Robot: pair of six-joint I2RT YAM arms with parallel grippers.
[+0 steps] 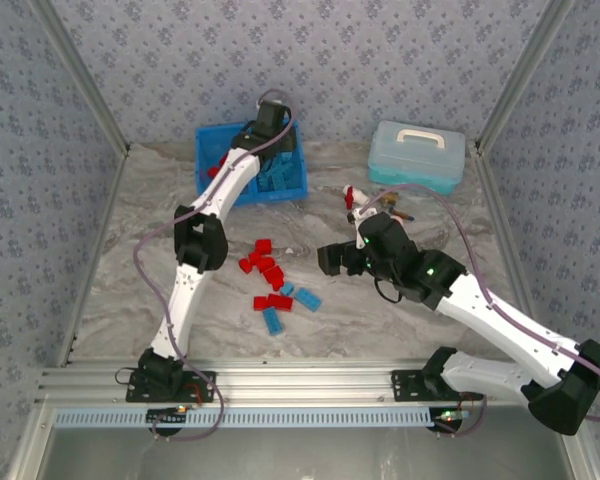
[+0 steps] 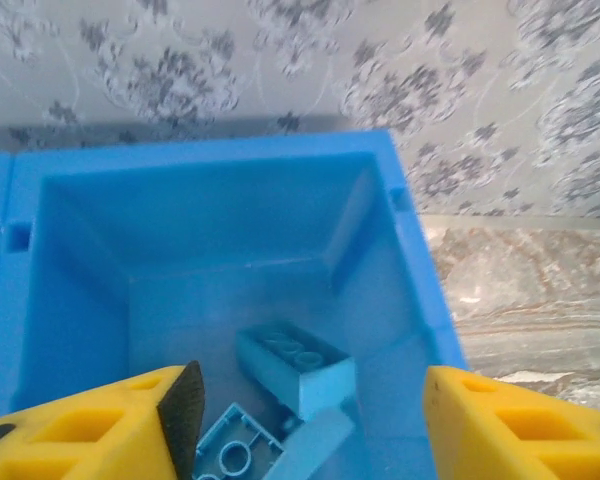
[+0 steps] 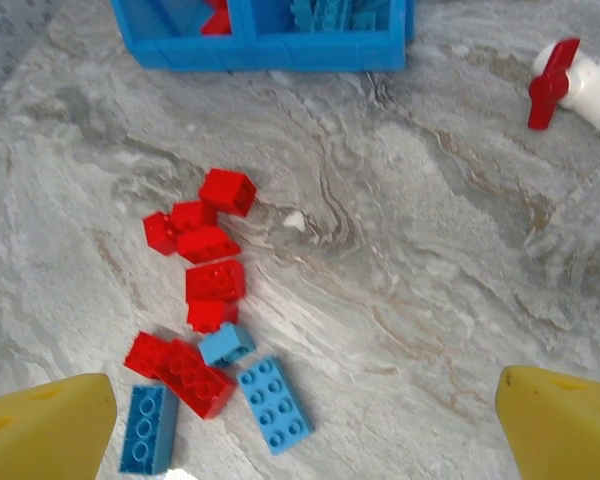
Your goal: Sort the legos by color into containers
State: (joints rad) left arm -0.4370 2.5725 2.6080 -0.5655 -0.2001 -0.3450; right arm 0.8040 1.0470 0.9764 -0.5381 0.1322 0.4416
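Blue plastic bin (image 2: 210, 210), studded pale bricks (image 2: 300, 365) inside, left hand (image 2: 308, 412) parted above, seemingly empty, right hand (image 3: 305, 400) wide.

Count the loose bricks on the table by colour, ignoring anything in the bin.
Red rectangular plastic bricks: 8 (tight cluster, could be off by one)
Light blue rectangular plastic bricks: 3
Total: 11
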